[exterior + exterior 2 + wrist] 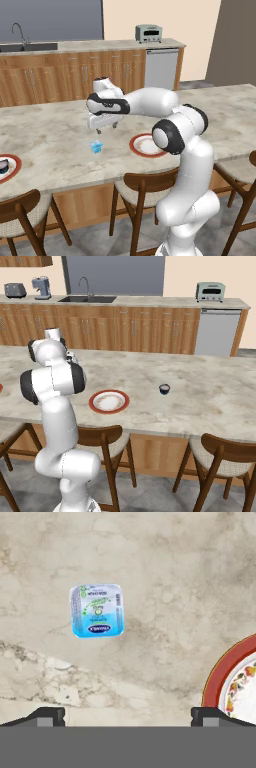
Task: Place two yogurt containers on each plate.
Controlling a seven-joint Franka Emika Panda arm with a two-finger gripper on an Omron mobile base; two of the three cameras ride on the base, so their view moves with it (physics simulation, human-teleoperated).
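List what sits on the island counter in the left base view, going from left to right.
Red-rimmed plate at the left edge with a dark yogurt cup on it → light blue yogurt container → open gripper hovering above the counter → second red-rimmed plate, partly behind the arm.

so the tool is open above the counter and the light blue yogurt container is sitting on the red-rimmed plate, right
Not quite. The tool is open above the counter, but the light blue yogurt container is not on the red-rimmed plate. The hand view shows it lying on the bare counter, apart from the plate, and the left base view shows the same.
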